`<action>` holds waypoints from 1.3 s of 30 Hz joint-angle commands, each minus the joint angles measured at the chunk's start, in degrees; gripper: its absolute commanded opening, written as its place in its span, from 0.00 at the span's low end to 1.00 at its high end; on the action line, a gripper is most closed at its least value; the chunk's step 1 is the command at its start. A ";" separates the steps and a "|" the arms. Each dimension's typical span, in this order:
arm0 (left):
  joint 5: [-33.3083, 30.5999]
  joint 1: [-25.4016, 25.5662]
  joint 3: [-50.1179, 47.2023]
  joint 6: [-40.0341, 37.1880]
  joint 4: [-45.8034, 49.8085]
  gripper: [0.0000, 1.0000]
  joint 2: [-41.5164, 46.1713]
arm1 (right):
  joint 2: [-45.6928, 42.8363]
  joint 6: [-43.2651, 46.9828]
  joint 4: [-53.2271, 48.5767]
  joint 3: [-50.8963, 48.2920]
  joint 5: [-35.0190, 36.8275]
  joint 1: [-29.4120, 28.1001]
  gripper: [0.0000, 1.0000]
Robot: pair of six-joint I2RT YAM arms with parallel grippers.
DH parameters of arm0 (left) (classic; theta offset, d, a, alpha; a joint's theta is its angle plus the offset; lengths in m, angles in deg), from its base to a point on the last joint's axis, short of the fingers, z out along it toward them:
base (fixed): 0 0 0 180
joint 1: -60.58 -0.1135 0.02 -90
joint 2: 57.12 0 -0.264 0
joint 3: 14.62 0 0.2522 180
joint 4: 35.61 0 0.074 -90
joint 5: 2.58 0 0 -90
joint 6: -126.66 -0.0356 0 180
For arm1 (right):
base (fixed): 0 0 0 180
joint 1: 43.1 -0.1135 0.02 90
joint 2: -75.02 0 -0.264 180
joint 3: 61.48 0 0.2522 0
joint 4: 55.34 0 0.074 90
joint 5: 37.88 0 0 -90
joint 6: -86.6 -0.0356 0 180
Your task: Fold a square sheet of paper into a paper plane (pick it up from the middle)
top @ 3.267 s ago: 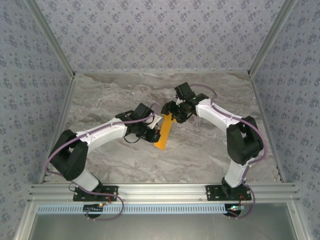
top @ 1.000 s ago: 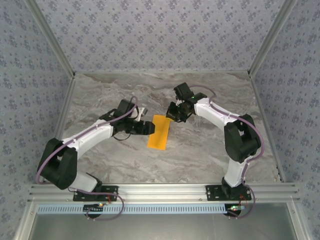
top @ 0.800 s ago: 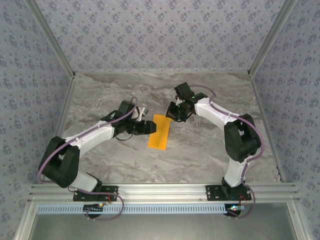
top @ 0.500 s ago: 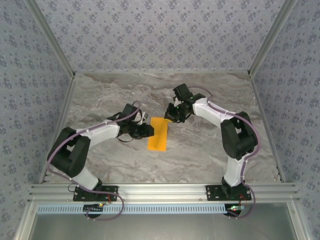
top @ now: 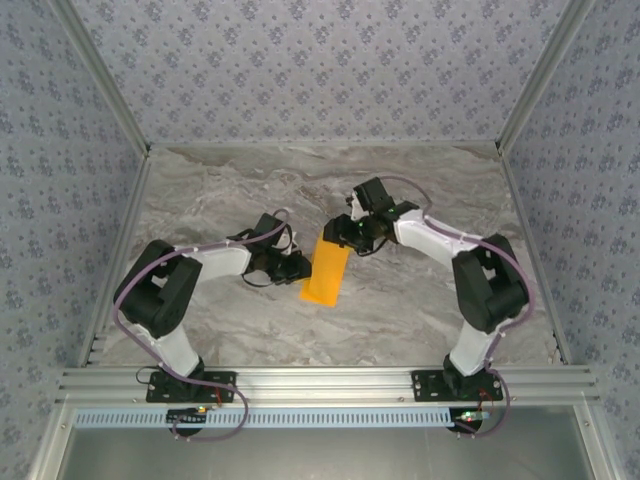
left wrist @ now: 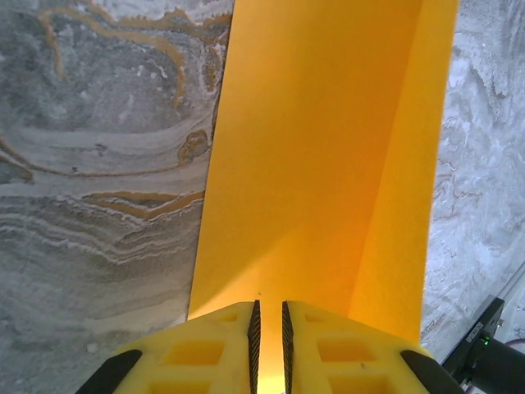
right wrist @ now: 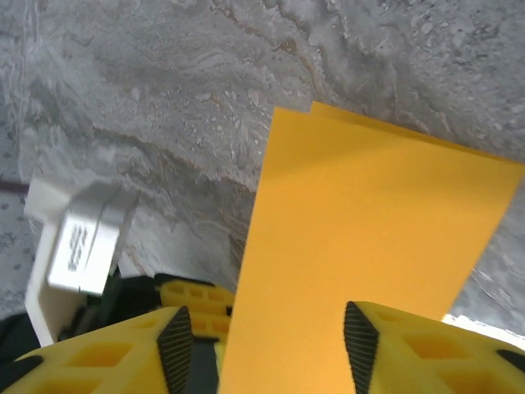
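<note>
Mid-fold, judging by the paper (top: 326, 271): orange, already doubled into a long narrow strip, two layers slightly offset at the far end. Centred on the marble bench (top: 385, 322) between both arms; cannot tell whether lying fully flat. Nearer, on the left: left gripper (left wrist: 268, 318) pressed almost together, pinching the strip's long side edge. Farther back: right gripper (right wrist: 267, 312) spread wide astride the strip's far end, gripping nothing. Next move probably calls for steadying with the left pinch while closing the right on a far corner, lightly and squarely, to turn it over without dragging or crumpling the thin sheet.
</note>
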 commanded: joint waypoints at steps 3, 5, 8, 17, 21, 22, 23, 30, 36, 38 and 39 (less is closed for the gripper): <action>2.58 0.66 -0.12 0.98 -2.80 0.18 0.02 | -8.42 9.35 4.00 -7.34 8.19 -3.67 0.63; 2.72 0.80 -0.11 0.98 -2.91 0.18 0.18 | -10.22 12.73 4.14 -9.57 11.22 -6.10 0.64; 3.05 0.93 -0.03 0.91 -3.01 0.18 0.17 | -12.83 17.51 4.67 -12.70 17.55 -11.15 0.64; 2.59 1.02 0.14 0.83 -2.77 0.18 0.02 | -14.10 17.75 7.41 -16.07 33.10 -23.88 0.76; 2.50 0.98 0.23 0.88 -2.64 0.18 0.01 | -11.57 17.18 5.99 -14.88 38.23 -27.23 0.79; 2.51 0.98 0.39 0.81 -2.56 0.18 0.02 | -10.78 17.17 5.57 -14.30 38.90 -27.96 0.79; 2.53 1.03 0.41 0.80 -2.51 0.18 0.02 | -10.23 17.18 5.30 -13.73 39.32 -28.37 0.79; 2.33 1.02 0.49 0.77 -2.49 0.18 0.01 | -6.19 15.63 3.28 -10.89 42.37 -30.24 0.77; 2.02 1.02 0.65 0.47 -1.77 0.18 0.02 | -8.52 14.20 2.52 -11.42 42.65 -28.85 0.52; 1.86 1.03 0.67 0.34 -1.62 0.18 0.08 | -9.19 13.87 2.09 -11.72 41.97 -28.11 0.41; 1.76 1.02 0.63 0.28 -1.59 0.18 0.17 | -9.41 13.59 1.81 -11.83 41.69 -27.78 0.35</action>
